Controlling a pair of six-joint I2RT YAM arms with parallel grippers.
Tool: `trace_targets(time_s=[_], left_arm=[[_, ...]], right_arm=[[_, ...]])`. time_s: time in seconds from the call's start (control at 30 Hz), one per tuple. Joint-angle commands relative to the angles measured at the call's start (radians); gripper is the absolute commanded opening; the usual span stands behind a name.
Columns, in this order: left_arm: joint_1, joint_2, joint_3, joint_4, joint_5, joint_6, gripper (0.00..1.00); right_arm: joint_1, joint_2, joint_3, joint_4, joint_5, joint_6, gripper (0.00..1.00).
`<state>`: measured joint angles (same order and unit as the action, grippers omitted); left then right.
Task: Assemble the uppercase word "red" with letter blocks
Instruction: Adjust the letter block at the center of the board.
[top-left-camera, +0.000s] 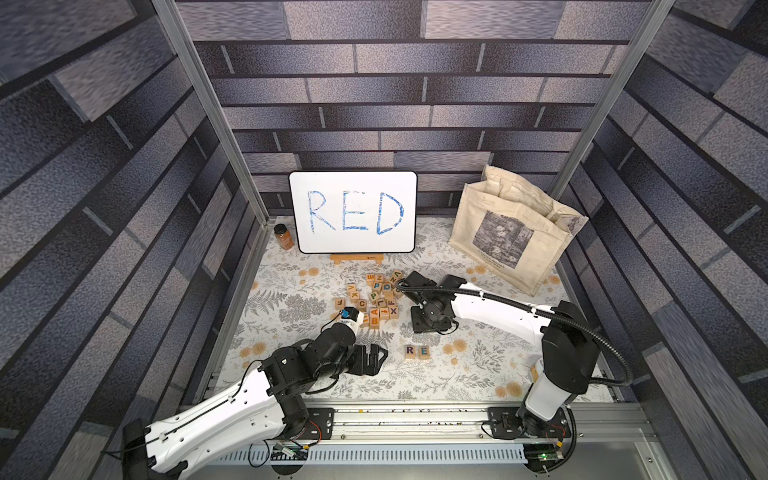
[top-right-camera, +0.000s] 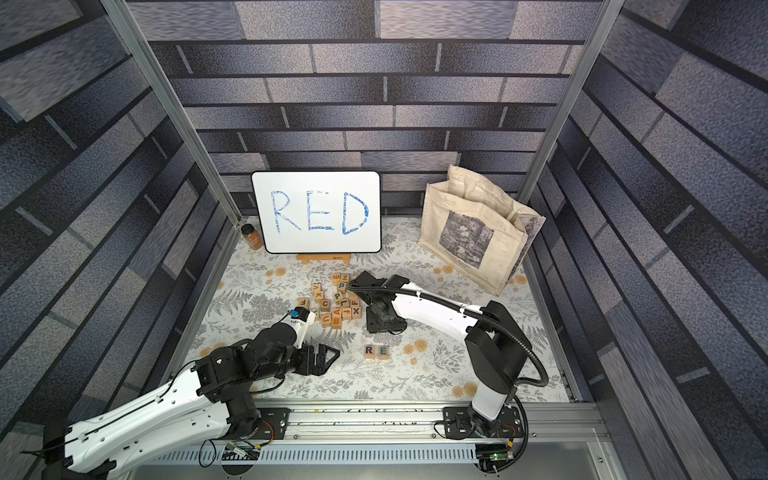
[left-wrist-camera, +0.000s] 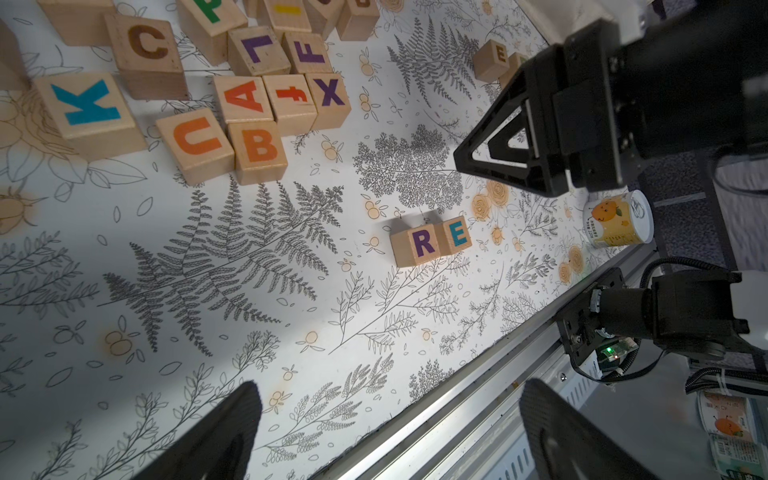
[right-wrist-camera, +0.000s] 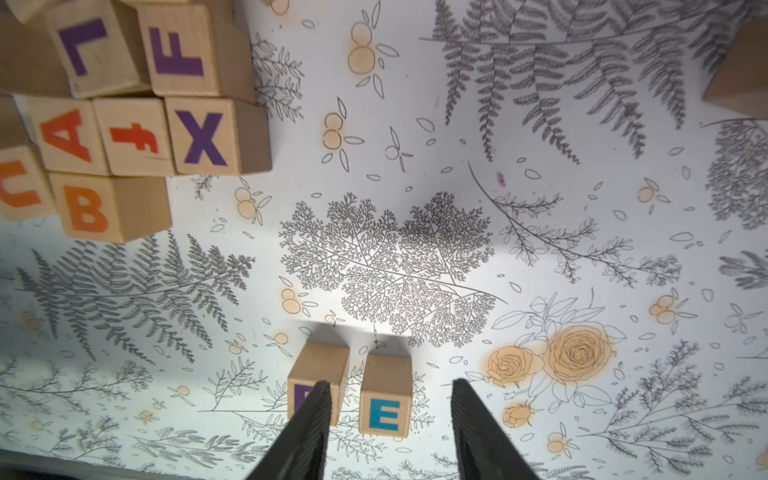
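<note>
**Left wrist view:** the left gripper (left-wrist-camera: 390, 388) was nearest, its fingers spread wide with nothing between them. To its right on the floral mat (left-wrist-camera: 249, 291), the dark-purple R block (left-wrist-camera: 417, 245) and the teal E block (left-wrist-camera: 457, 235) stood side by side, letters up and both fully legible.

**Right wrist view:** E appeared between the parted fingers of the right gripper (right-wrist-camera: 390, 384), and one finger (right-wrist-camera: 309, 432) masked half of R. The left wrist view showed that gripper clear of both blocks, on their far side, gripping nothing.

**Farther off:** the heap of other lettered cubes (top-left-camera: 376, 299) lay beyond. Only the top views showed the whiteboard (top-left-camera: 353, 212) lettered RED and the canvas tote bag (top-left-camera: 511, 232).
</note>
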<state>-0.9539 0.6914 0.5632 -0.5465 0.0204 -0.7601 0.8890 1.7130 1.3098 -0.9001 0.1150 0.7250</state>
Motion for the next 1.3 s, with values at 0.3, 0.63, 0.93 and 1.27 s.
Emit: trace_targets(time_s=[0.3,0.63,0.93,1.27], left_arm=[[0.076,0.058,0.04,0.0,0.015,0.062,1.0],[0.218,0.141,0.094,0.031,0.114,0.127,1.0],[0.286,0.243,0.156,0.054,0.163,0.173,1.0],[0.331,0.349,0.219,0.081,0.197,0.203,1.0]], right_arm=[[-0.089,0.059,0.149,-0.071,-0.043,-0.126,0.84],[-0.15,0.162,0.26,-0.088,-0.09,-0.196,1.0],[-0.209,0.269,0.353,-0.094,-0.119,-0.239,1.0],[-0.266,0.376,0.423,-0.097,-0.154,-0.275,1.0]])
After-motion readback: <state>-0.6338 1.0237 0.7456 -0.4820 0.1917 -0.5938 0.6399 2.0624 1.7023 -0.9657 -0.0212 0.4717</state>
